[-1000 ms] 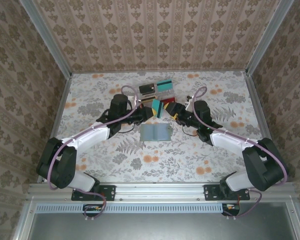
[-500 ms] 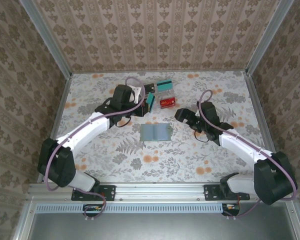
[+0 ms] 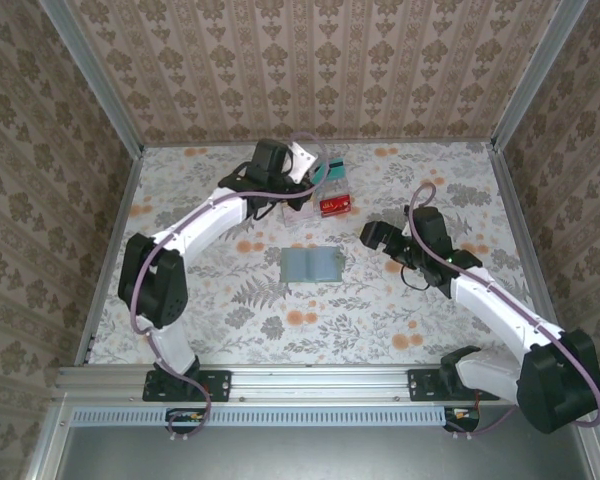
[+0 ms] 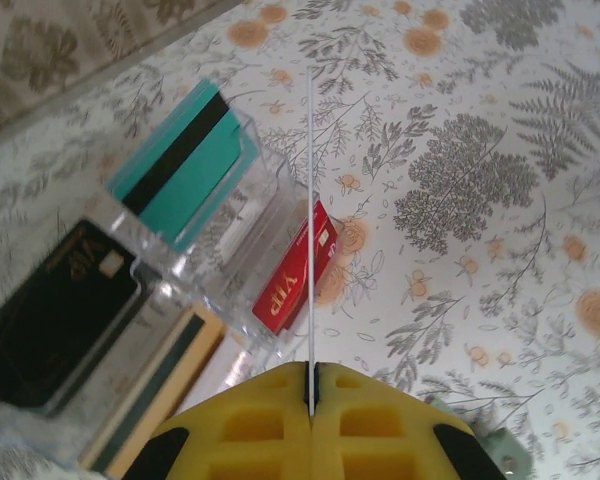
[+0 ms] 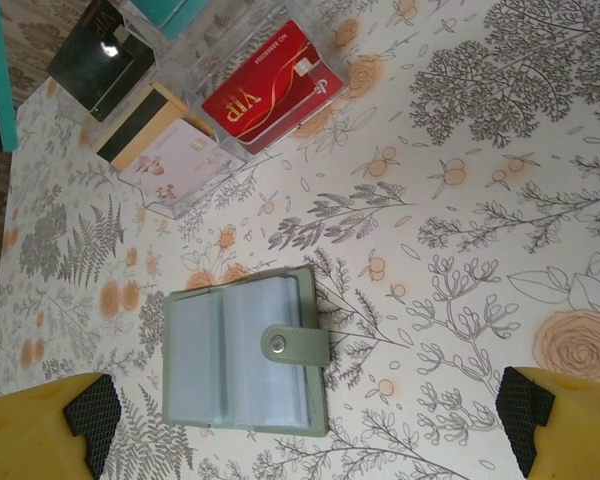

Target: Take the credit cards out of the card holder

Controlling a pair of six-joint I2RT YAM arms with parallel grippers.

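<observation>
Up close, card (image 4: pixel 310 220) edge-on between left jaws

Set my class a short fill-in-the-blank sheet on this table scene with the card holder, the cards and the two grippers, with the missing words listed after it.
1. The red card in the clear box bears the large word ____.
2. The card holder lies ____ on the table, its pockets facing up.
3. The left gripper is ____ on a thin card seen edge-on.
4. The right gripper stands open and holds ____.

Missing words: VIP; open; shut; nothing
</observation>
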